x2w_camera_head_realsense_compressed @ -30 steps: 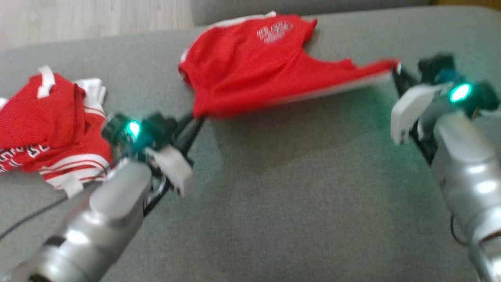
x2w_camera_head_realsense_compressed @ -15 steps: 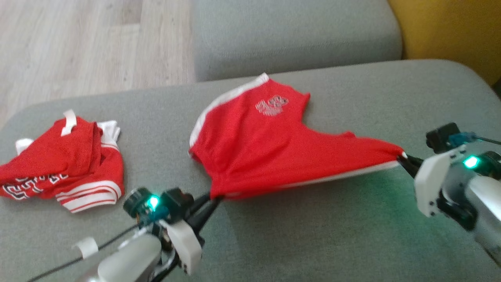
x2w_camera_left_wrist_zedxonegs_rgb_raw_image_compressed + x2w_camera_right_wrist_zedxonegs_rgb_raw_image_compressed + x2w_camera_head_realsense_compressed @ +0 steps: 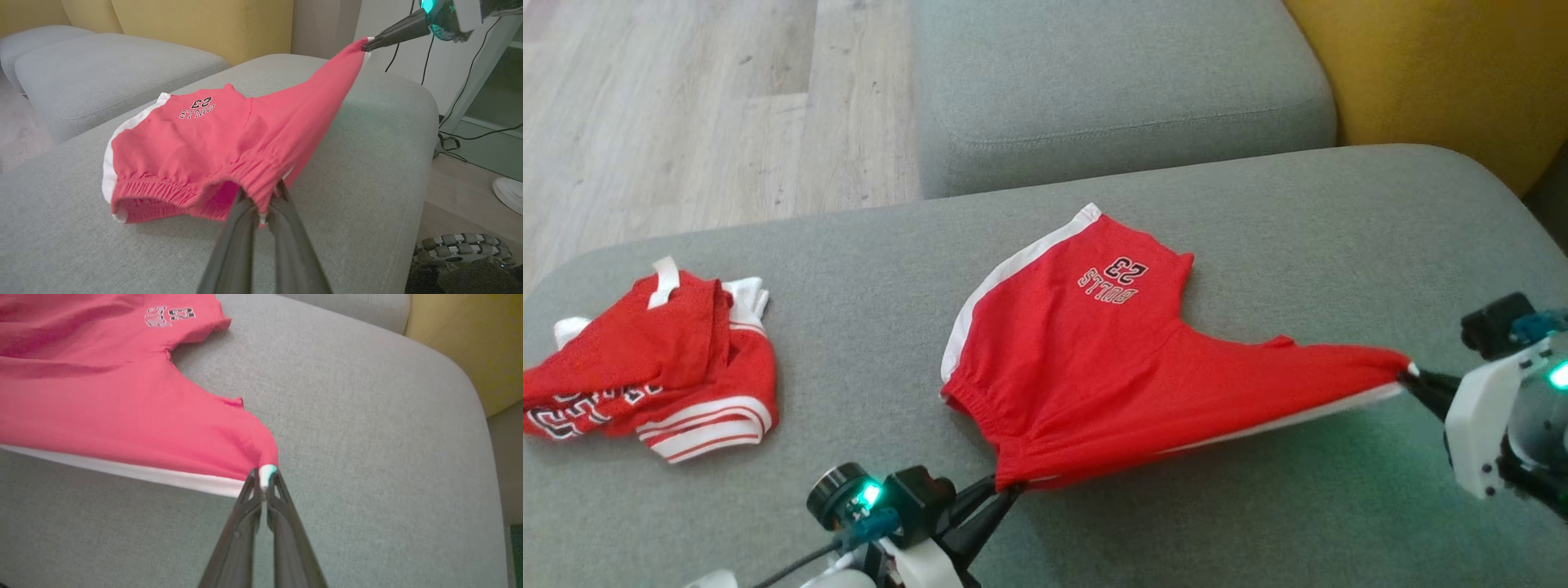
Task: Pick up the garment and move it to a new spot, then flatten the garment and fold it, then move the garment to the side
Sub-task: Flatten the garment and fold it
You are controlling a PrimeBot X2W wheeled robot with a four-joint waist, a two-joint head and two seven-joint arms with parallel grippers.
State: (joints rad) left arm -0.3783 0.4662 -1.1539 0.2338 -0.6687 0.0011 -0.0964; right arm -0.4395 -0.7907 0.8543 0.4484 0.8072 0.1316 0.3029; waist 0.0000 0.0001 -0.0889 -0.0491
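Far left on the grey cushion point(image 3: 1258, 506) lies a crumpled heap of red-and-white clothes point(image 3: 654, 367), well apart from everything else. Near the middle, the left gripper point(image 3: 1010, 488) is clamped on the elastic waistband of the red shorts point(image 3: 1111, 359). The shorts stretch rightward, partly lifted off the cushion, with the far leg and its "BULLS 23" print resting flat. At the right, the right gripper point(image 3: 1406, 374) pinches their white-trimmed corner.

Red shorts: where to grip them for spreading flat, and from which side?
Probably as held: left pincer on the elastic waistband end, right pincer on the white-tipped leg corner, both from the near edge. That stretches the white side stripe taut, while the rest of the red shorts drapes onto the cushion.
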